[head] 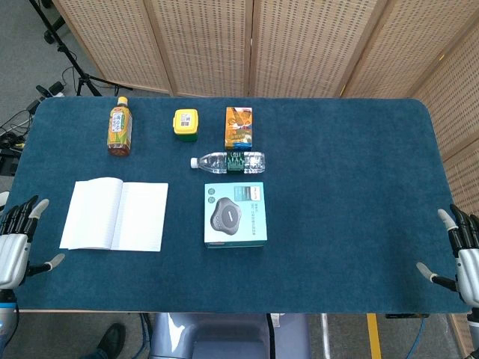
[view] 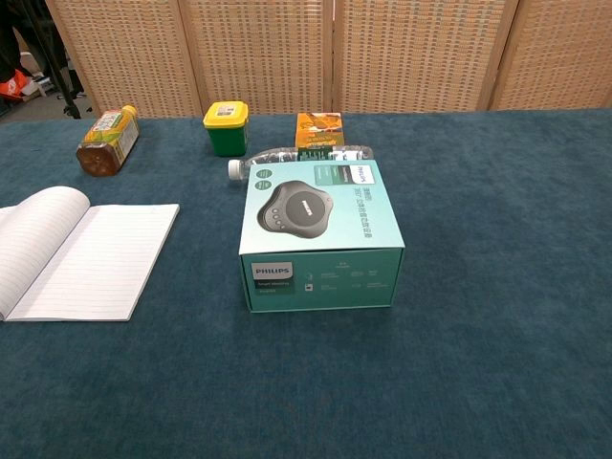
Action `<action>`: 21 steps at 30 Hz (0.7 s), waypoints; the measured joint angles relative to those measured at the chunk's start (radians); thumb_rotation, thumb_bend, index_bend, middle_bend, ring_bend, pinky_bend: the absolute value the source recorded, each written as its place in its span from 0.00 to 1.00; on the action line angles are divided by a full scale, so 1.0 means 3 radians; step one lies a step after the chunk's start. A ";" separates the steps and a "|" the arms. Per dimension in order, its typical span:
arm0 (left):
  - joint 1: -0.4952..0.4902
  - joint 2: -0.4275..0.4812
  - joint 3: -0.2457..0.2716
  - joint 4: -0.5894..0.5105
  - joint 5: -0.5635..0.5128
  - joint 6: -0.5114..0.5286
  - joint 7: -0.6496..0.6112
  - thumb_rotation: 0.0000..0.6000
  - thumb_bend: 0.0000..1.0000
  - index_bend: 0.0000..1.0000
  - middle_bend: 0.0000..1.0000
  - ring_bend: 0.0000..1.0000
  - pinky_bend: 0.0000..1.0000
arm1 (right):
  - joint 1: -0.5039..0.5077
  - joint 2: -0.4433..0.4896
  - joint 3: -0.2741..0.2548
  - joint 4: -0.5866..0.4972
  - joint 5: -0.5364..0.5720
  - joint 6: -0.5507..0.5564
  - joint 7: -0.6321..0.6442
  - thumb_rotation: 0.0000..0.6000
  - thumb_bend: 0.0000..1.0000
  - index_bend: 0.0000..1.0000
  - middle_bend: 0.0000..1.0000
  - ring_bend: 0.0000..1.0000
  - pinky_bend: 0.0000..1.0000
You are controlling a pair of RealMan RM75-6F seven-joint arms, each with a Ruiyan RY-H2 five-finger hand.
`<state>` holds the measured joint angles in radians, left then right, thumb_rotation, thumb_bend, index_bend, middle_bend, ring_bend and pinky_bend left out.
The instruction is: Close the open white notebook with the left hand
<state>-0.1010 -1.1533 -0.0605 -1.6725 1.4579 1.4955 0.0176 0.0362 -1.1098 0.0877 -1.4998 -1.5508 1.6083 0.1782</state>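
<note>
I see the white notebook (head: 114, 215) lying open near the table's (head: 359, 224) left edge; my left hand (head: 16, 238) and right hand (head: 464, 254) hover released, fingers spread, at opposite edges.

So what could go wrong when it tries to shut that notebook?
Three things, perhaps. The left hand is open at the table edge, apart from the white notebook, so its approach might shove the notebook across the cloth rather than lift a page. The left page arches up in the chest view, so the fingers may catch only some sheets. A wide sweep could possibly bump the Philips box beside it.
</note>
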 measured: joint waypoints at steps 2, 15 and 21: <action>0.0020 -0.0026 -0.0005 0.0003 0.0014 0.0052 0.0025 1.00 0.12 0.00 0.00 0.00 0.00 | -0.0009 -0.0003 0.0004 0.0006 0.0000 0.0018 -0.0002 1.00 0.00 0.00 0.00 0.00 0.00; -0.0041 -0.0063 0.0004 0.0092 0.0030 -0.0113 -0.0092 1.00 0.13 0.00 0.00 0.00 0.00 | -0.0016 0.0018 -0.0013 0.0007 -0.0025 0.0010 0.0086 1.00 0.00 0.00 0.00 0.00 0.00; -0.0190 -0.0310 -0.0007 0.0537 0.0044 -0.0343 -0.0420 1.00 0.13 0.00 0.00 0.00 0.00 | -0.0014 0.0031 0.0003 0.0001 0.0013 -0.0008 0.0121 1.00 0.00 0.00 0.00 0.00 0.00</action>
<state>-0.1579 -1.2464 -0.0626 -1.5114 1.4710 1.3928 -0.1084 0.0320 -1.1004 0.0887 -1.4995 -1.5469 1.6059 0.2146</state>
